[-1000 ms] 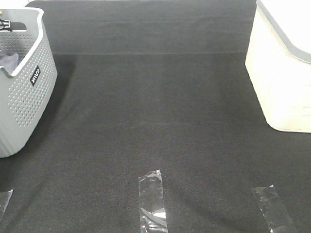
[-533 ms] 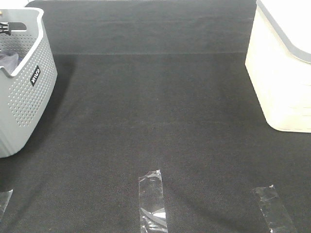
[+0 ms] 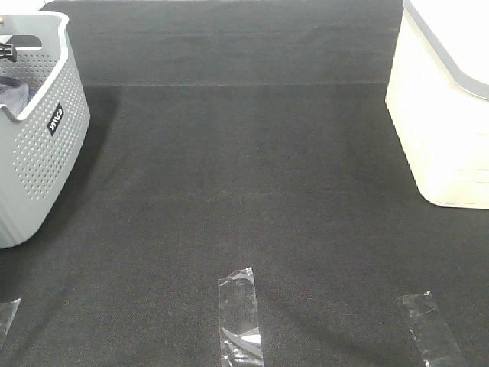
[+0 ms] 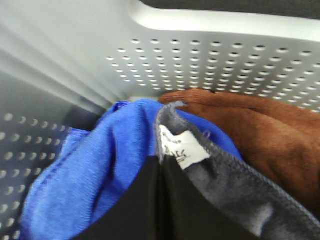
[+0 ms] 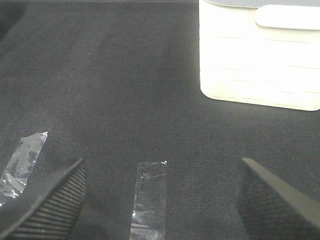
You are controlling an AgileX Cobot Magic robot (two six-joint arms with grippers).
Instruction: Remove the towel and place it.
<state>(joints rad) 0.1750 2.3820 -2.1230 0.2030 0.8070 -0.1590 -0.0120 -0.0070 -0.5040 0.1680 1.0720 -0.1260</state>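
Grey towel is found inside the basket, beside blue cloth and brown cloth, its hem clamped by the left gripper. Right gripper is held wide, empty. Lifting out and placing are judged outstanding.

The table is covered in dark, felt-like cloth with a faint seam running across its far part. A grey perforated basket stands at its left edge and a cream basket at its right edge, well apart. Three strips of clear tape lie along the near edge: left, middle, right.
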